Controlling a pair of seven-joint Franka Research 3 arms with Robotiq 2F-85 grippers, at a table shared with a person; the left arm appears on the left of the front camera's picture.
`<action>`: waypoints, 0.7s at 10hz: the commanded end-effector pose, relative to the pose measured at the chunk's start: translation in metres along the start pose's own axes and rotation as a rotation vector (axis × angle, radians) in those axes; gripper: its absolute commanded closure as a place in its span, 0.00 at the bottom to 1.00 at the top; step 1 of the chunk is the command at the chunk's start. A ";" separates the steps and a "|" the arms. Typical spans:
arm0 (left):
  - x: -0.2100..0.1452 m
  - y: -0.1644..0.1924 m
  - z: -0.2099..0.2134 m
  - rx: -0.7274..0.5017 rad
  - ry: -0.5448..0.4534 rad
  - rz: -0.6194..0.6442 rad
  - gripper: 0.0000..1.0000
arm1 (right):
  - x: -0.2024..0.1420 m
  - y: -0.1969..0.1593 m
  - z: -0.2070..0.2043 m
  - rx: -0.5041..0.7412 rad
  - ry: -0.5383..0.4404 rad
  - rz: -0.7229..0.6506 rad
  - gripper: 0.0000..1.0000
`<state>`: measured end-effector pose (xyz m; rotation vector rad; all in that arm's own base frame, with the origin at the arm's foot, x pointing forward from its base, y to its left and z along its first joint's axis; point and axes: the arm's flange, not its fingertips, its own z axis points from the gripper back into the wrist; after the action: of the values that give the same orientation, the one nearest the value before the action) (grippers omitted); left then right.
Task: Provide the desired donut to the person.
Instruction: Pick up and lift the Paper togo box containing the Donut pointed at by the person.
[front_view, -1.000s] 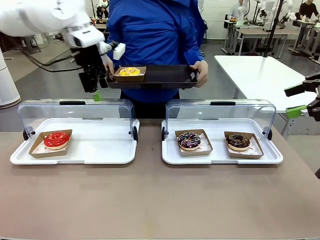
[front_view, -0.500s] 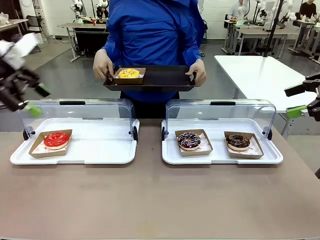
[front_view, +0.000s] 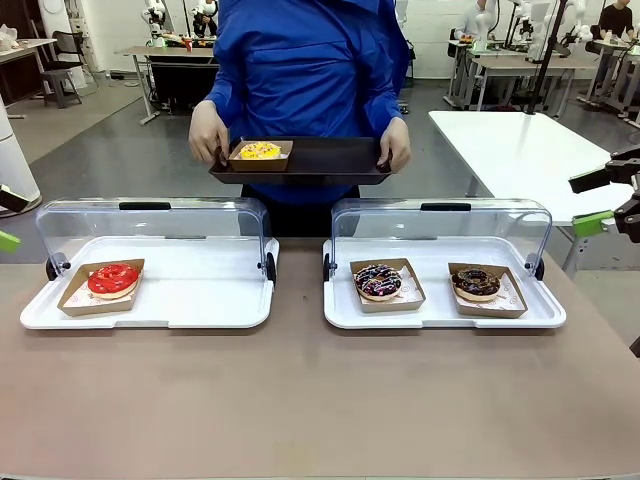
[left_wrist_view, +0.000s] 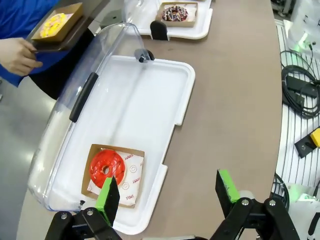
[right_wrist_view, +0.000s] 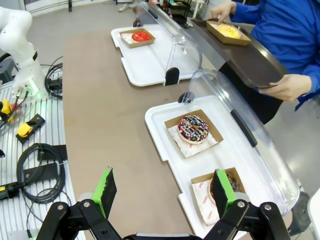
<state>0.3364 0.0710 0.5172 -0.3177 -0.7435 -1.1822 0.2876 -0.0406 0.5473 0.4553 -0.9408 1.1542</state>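
Tool, left (left_wrist_view: 167, 189): jaws spread wide, nothing between them; hangs near the left end of the table (front_view: 300, 400), looking down on the left white tray (front_view: 200, 312)
Red-iced donut (front_view: 112, 279): in a brown card boat at the left end of that tray, with the clear lid (front_view: 150, 225) tipped back behind it
Person (front_view: 300, 60): at the far side, both hands on a dark serving tray (front_view: 330, 158)
Yellow donut (front_view: 260, 150): in its card boat at the left end of the dark tray, just beside the person's hand (front_view: 207, 130); judged to be the desired item, already delivered
Right white tray (front_view: 440, 318): sprinkled chocolate donut (front_view: 378, 281) on the left, plain chocolate donut (front_view: 476, 283) on the right, each in a card boat
Tool, right (right_wrist_view: 163, 189): jaws likewise spread, empty, held off the table's right end
Handling, judged: donuts are light and soft, and the icing smears readily; take hold of the stiffer card wall, never the donut itself
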 end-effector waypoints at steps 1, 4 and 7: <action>-0.010 0.003 -0.003 0.023 -0.080 0.043 0.00 | 0.000 -0.003 -0.002 0.012 -0.029 0.009 0.00; -0.021 0.003 0.004 0.136 -0.136 0.101 0.00 | 0.000 -0.003 -0.002 0.012 -0.029 0.009 0.00; -0.025 0.007 0.009 0.181 -0.187 0.098 0.00 | 0.000 -0.003 -0.002 0.012 -0.029 0.009 0.00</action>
<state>0.3372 0.0988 0.5199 -0.3154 -0.9364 -0.9821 0.2876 -0.0405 0.5473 0.4554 -0.9405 1.1545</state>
